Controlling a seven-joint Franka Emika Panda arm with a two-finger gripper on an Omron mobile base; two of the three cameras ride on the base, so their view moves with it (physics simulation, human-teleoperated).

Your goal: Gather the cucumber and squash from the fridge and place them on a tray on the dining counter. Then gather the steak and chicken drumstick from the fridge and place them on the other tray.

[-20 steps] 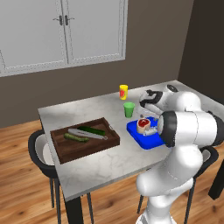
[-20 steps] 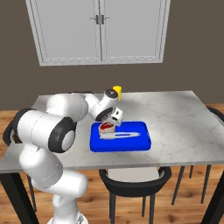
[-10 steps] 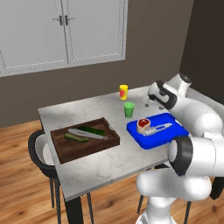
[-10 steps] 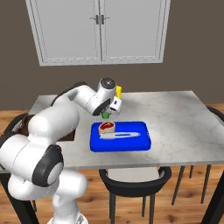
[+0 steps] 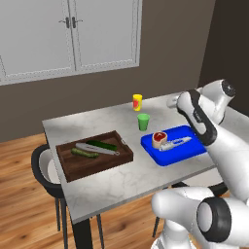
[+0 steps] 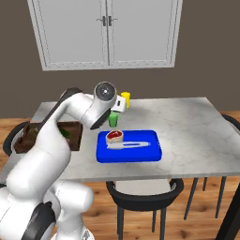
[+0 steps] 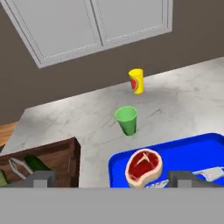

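Pulled the arm up and back off the blue tray [image 5: 171, 151]; gripper [image 7: 113, 177] jaws spread wide and empty, steak [image 7: 143, 166] sits on its left end, so drumstick's next, I reckon.

The robot's white Franka arm with dark joints rises from its base and folds forward at a raised elbow, its forearm reaching out level at mid-height. Seen from the left base camera, the wrist bends back toward the body, the white hand carried high. The two-finger gripper [image 7: 111, 180] stands with its jaws spread wide, the small dark fingertips [image 7: 43, 178] set far apart at the bottom of the hand view, nothing between them. The hand points forward and slightly downward.
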